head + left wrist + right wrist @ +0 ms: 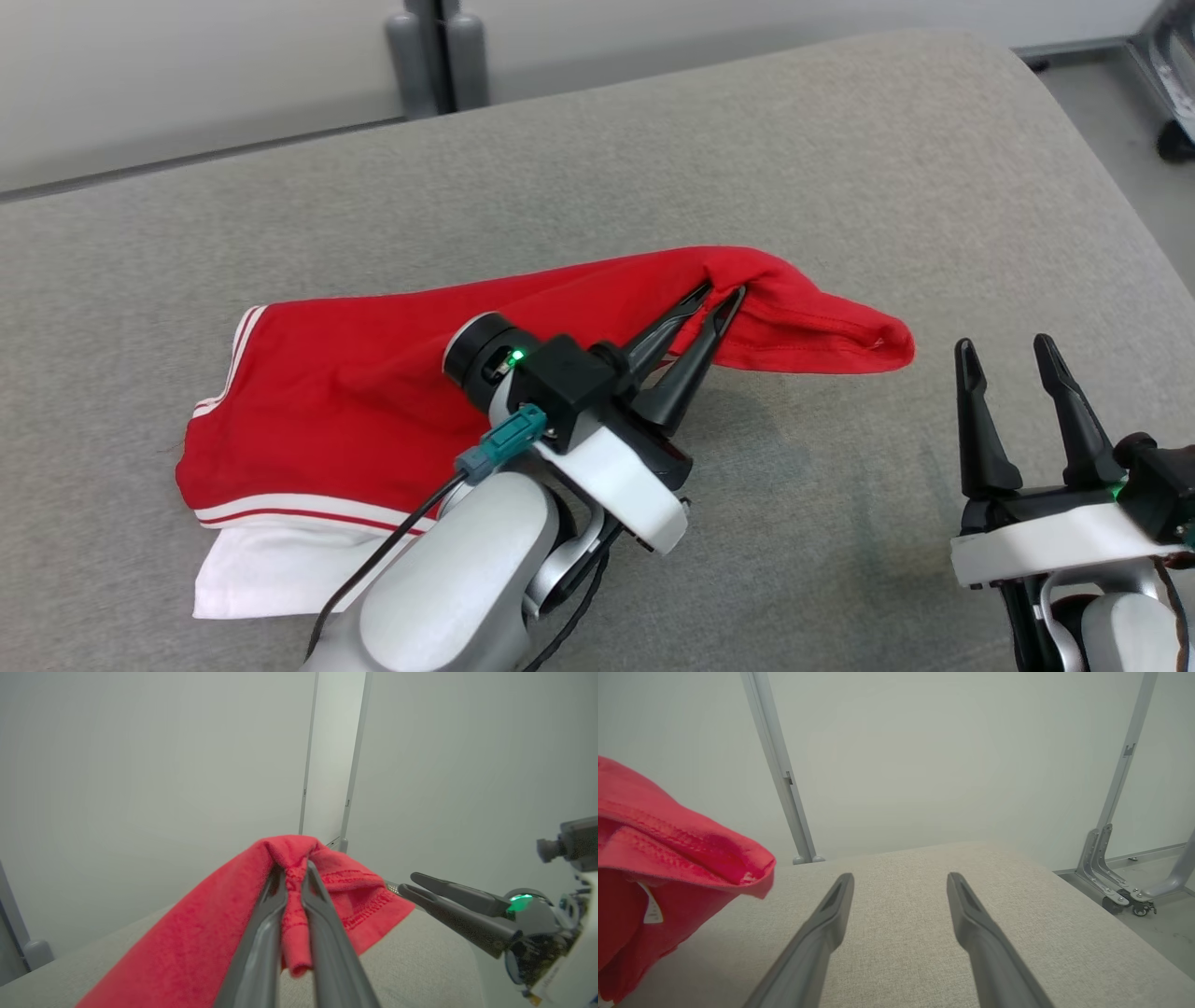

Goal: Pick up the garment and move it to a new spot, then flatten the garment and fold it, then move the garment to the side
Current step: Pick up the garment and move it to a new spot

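Two end effectors are showing in my head view. The left end effector (723, 293) is clamping a raised fold of the red garment (355, 392), holding that end up off the grey fabric worktop (840, 149). The rest of the garment is lying flat to the left, its white-striped hem nearest me. The right end effector (1005, 347) is hovering just right of the garment's drooping tip, fingers apart, touching nothing.

The left wrist view is giving me the grip up close. The left end effector (294, 870) is squeezing a bunched seam of the garment (210, 924), with a tongue of cloth hanging down between its fingers. The right end effector (408, 882) is pointing in from the right there, clear of the cloth.

The right wrist view is adding a small white label (653, 910) inside the garment (668, 835) at its left edge. In it the right end effector (901, 877) is holding its fingers wide over bare worktop (901, 933).
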Tool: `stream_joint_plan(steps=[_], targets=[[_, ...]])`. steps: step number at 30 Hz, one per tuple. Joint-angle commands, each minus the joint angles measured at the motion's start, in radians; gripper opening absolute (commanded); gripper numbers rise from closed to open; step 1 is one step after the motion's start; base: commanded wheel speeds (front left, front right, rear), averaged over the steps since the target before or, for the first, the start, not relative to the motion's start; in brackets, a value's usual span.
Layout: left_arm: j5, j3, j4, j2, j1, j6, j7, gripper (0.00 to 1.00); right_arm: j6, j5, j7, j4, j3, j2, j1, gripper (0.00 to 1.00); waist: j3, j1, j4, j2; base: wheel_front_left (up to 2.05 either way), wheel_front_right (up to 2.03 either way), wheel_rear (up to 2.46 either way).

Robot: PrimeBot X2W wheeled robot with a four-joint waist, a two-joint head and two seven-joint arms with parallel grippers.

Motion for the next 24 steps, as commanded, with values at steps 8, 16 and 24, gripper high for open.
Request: stream_joint_plan(steps=[8, 16, 24], targets=[[-0.056, -0.108, 0.192, 0.007, -0.121, 0.054, 0.043, 0.00, 0.000, 0.024, -0.046, 0.024, -0.004, 0.020, -0.046, 1.00, 0.180, 0.0000, -0.104, 0.0000, 0.00, 0.00, 0.00], [-0.076, -0.131, 0.269, 0.006, -0.142, 0.052, 0.004, 1.00, 0.000, 0.016, -0.063, 0.054, -0.001, 0.020, -0.078, 1.00, 0.183, 0.0000, -0.047, 0.0000, 0.00, 0.00, 0.00], [-0.091, -0.030, 0.147, 0.043, -0.067, 0.122, -0.068, 1.00, 0.000, -0.001, -0.047, 0.052, -0.013, -0.003, -0.073, 1.00, 0.110, 0.0000, 0.046, 0.0000, 0.00, 0.00, 0.00]])
